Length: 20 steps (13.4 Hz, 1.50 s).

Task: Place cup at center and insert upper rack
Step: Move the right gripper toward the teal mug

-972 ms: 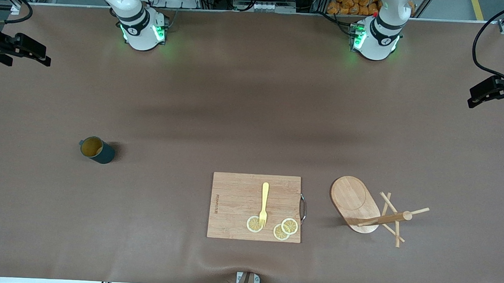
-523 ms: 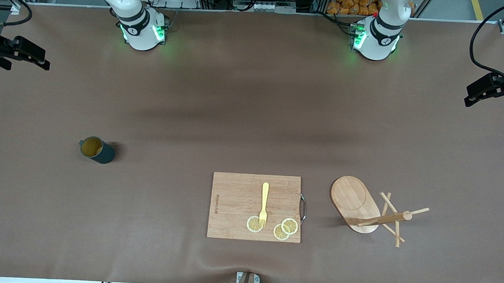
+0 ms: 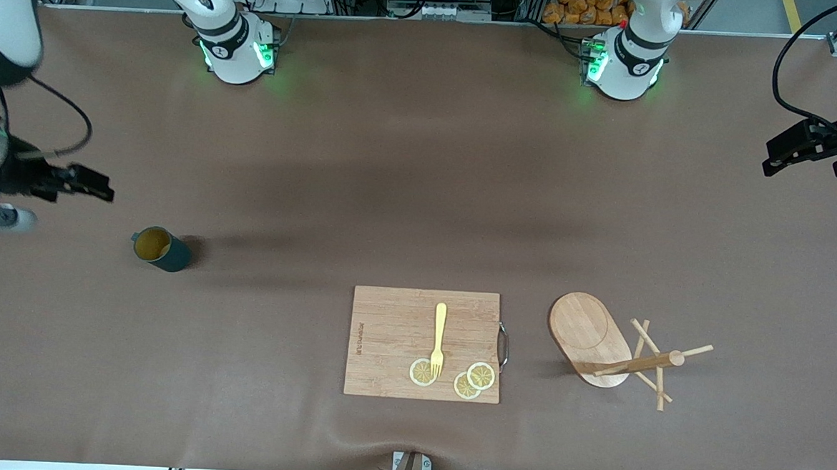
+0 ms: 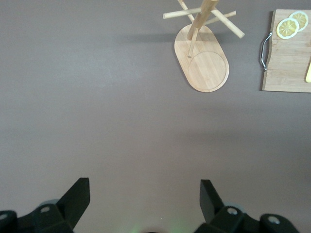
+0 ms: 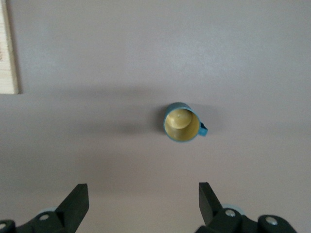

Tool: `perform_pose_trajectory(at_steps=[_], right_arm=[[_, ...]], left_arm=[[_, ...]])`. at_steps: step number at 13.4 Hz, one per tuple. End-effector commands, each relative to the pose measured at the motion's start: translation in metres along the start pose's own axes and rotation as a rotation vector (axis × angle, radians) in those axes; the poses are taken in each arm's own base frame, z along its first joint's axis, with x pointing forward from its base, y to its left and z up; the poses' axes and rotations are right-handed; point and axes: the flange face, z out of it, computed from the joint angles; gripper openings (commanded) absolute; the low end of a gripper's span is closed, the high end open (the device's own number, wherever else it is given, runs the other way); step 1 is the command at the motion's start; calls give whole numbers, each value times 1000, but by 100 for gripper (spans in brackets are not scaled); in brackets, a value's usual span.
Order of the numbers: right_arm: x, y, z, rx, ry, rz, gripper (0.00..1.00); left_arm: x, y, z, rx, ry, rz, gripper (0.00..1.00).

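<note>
The dark teal cup with a tan inside stands upright toward the right arm's end of the table; it also shows in the right wrist view. The wooden rack, with an oval base, post and cross pegs, stands beside the cutting board toward the left arm's end; it also shows in the left wrist view. My right gripper hangs open and empty high in the air, still well away from the cup, toward the table's end. My left gripper is open and empty, high over the table's other end.
A rectangular wooden cutting board with a metal handle lies near the front edge. On it lie a yellow fork and three lemon slices. Its edge shows in both wrist views.
My right arm has swung down toward the cup, and its gripper is now nearer but still well above it. My left gripper has shifted slightly inward. Cup and rack have not moved.
</note>
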Motion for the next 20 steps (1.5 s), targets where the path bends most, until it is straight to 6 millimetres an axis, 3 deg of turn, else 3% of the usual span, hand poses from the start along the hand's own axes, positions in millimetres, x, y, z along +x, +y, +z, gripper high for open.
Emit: perform_pose_trajectory(at_steps=[1,6,8,11,16,20], right_arm=[[17,0,36,0,-34,-2,100],[42,11,112,8,-63,11,100],[42,18,149,7,-50,22,100],[36,21,186,9,-70,29,100],[37,27,237,15,-114,36,100],[39,32,262,20,-136,45,100]], left_arm=[[-6,2,-7,-17,6,-12,100],[-6,0,-6,-20,4,-6,100],[-5,0,-6,-22,5,-7,100],[-6,-8,-8,-27,8,-22,100],[-5,-14,-4,-20,-12,-33,100],[-6,-15,-5,-20,-10,-35,100]])
